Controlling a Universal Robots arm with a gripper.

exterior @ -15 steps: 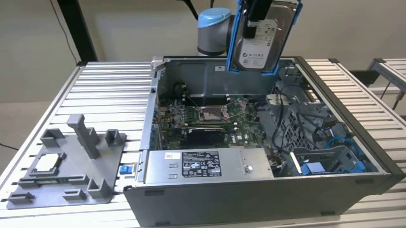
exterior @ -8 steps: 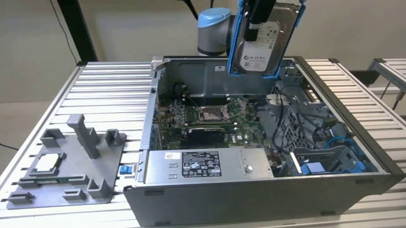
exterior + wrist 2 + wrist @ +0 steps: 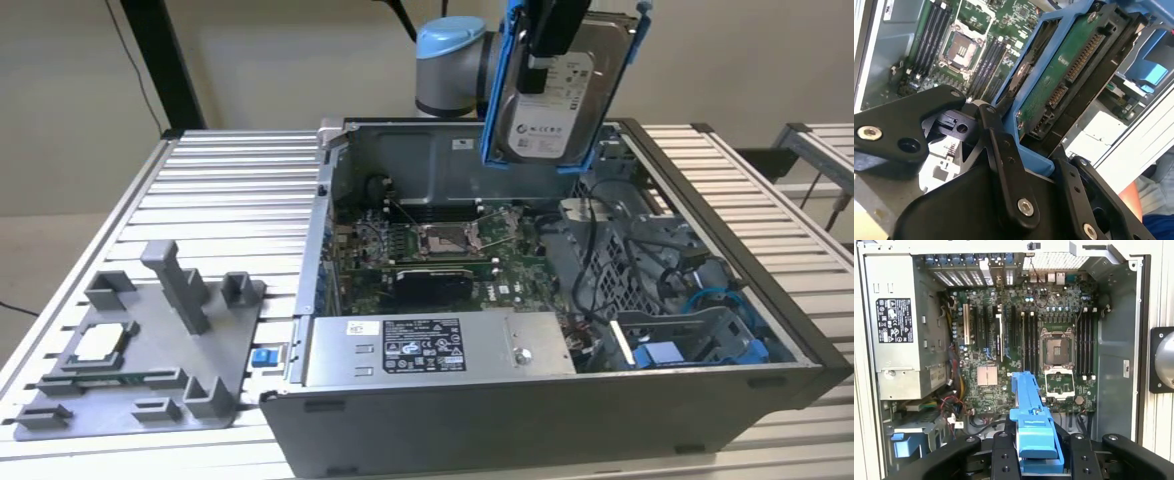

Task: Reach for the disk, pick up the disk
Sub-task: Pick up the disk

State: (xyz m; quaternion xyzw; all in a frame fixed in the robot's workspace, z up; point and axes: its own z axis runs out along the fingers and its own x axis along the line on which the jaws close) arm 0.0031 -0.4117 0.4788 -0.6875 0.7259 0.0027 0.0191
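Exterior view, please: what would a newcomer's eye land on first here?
The disk, silver with bright blue rails, hangs upright in the gripper above the open computer case. Below it the green motherboard lies exposed. On the table at the exterior view's left sits a grey fixture holding a small silver chip.

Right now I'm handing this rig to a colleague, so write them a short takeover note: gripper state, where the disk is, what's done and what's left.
Gripper: shut on the disk, clamping its flat faces.
Disk: lifted clear, hanging roughly upright above the open computer case near its far wall; in the second wrist view its connector edge faces the camera.
Done: reach and pick-up; the disk touches nothing but the gripper.
Left: nothing of the pick-up itself; just keep the grip.
Also there: grey fixture plate on the table, at the exterior view's left.
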